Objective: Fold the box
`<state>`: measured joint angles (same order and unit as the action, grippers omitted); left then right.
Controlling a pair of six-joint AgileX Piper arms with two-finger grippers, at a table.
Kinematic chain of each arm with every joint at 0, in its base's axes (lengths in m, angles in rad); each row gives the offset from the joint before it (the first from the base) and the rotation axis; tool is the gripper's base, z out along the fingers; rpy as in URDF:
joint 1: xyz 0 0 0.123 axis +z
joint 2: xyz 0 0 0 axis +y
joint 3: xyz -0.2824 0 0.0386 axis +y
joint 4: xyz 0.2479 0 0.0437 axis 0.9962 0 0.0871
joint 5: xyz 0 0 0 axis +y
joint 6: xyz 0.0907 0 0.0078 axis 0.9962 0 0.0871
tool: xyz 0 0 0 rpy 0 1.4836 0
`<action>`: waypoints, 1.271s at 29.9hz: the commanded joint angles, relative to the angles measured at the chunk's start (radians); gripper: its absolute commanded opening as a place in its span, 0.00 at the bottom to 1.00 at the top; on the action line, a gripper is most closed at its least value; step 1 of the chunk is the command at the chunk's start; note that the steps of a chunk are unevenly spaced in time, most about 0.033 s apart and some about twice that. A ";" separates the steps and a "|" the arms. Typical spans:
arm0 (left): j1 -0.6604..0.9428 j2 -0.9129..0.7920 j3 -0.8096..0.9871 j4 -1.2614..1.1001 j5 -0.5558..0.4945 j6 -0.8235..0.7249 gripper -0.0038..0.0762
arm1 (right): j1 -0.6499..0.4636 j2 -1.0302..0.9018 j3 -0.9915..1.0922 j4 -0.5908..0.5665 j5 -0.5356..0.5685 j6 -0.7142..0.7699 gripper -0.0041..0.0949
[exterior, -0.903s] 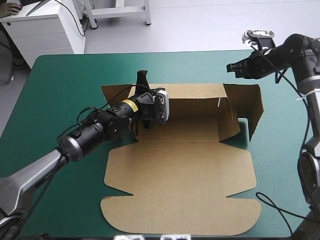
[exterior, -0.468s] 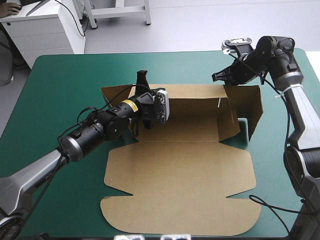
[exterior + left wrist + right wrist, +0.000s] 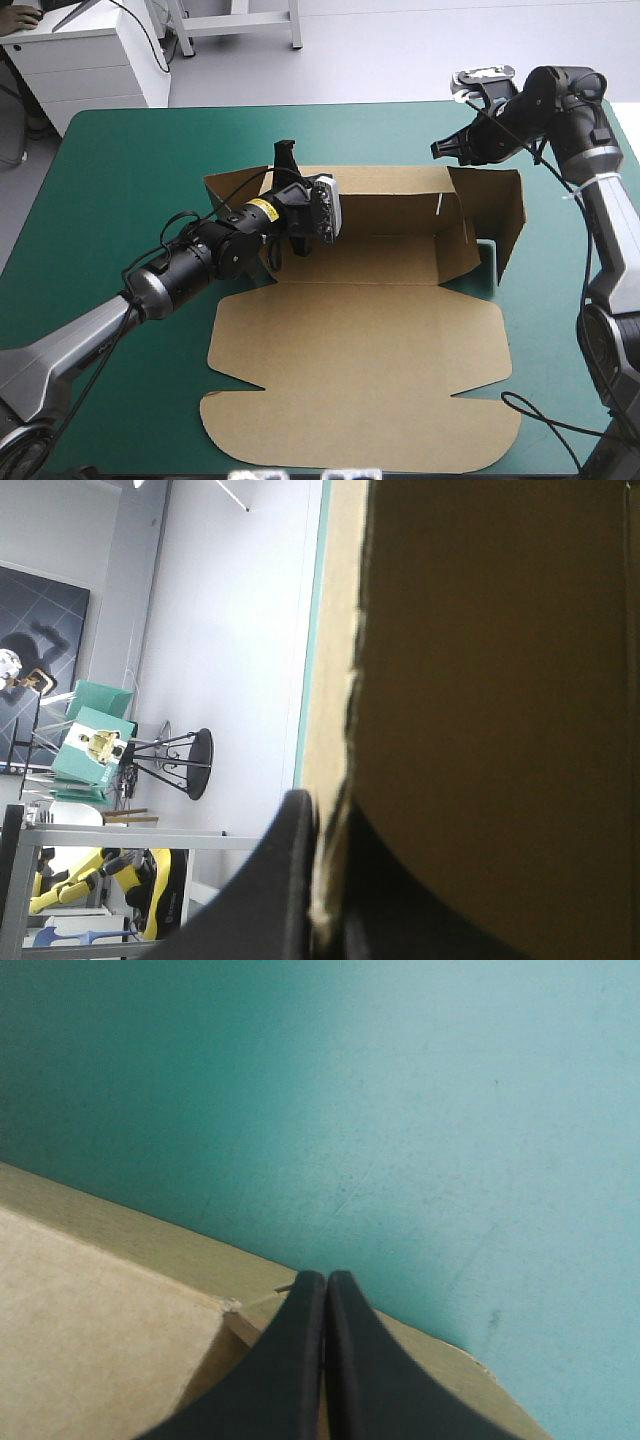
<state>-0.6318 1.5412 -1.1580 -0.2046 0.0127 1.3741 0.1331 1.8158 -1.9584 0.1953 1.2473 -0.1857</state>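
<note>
The brown box [image 3: 380, 340] lies mid-table with its far wall and right wall raised and its wide lid flat toward the front. My left gripper [image 3: 286, 160] is at the box's far left corner, shut on the top edge of the far wall. In the left wrist view the board's edge [image 3: 500, 680] stands between the black fingers of that gripper [image 3: 322, 815]. My right gripper [image 3: 438, 150] hovers just beyond the far right corner, shut and holding nothing. Seen from the right wrist, the right gripper [image 3: 325, 1278] points at the cover past the box's wall [image 3: 90, 1340].
The teal-green cover [image 3: 120, 180] shows on every side of the box, widest at the left and along the far edge. A white cabinet [image 3: 90, 50] stands beyond the table's far left corner.
My right gripper has moved only a little, still near the box's far right corner. The left gripper and the box have hardly shifted.
</note>
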 commanded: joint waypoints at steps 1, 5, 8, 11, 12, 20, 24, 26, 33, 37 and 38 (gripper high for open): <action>0.000 -0.032 -0.026 -0.041 -0.057 -0.027 0.04 | -0.004 -0.060 -0.002 -0.046 0.001 -0.004 0.03; 0.000 -0.032 -0.026 -0.039 -0.057 -0.027 0.04 | -0.004 -0.060 0.048 -0.061 0.001 -0.004 0.03; 0.000 -0.032 -0.026 -0.039 -0.057 -0.027 0.04 | -0.004 -0.065 0.069 -0.035 0.001 -0.004 0.03; 0.000 -0.032 -0.026 -0.039 -0.057 -0.027 0.04 | -0.004 -0.087 0.093 -0.031 0.001 -0.008 0.03; 0.000 -0.032 -0.026 -0.041 -0.057 -0.027 0.04 | -0.004 -0.094 0.105 -0.033 0.001 -0.008 0.03; 0.000 -0.032 -0.026 -0.102 -0.119 -0.027 0.04 | -0.005 -0.195 0.238 -0.054 0.002 -0.035 0.02; 0.000 -0.032 -0.026 -0.106 -0.124 -0.025 0.04 | -0.005 -0.217 0.253 -0.052 0.002 -0.041 0.02; 0.000 -0.034 -0.026 -0.106 -0.126 -0.011 0.04 | -0.005 -0.223 0.253 -0.052 0.002 -0.041 0.02; 0.000 -0.034 -0.026 -0.131 -0.157 0.006 0.04 | -0.005 -0.223 0.253 -0.014 0.002 -0.056 0.02; 0.000 -0.034 -0.026 -0.141 -0.170 0.075 0.04 | -0.010 -0.213 0.253 -0.024 0.002 -0.056 0.02; 0.000 -0.034 -0.026 -0.141 -0.170 0.075 0.04 | -0.016 -0.208 0.253 -0.007 0.002 -0.054 0.02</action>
<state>-0.6308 1.5492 -1.1550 -0.3050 -0.0502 1.4481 0.1314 1.6413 -1.6839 0.1590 1.2366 -0.2312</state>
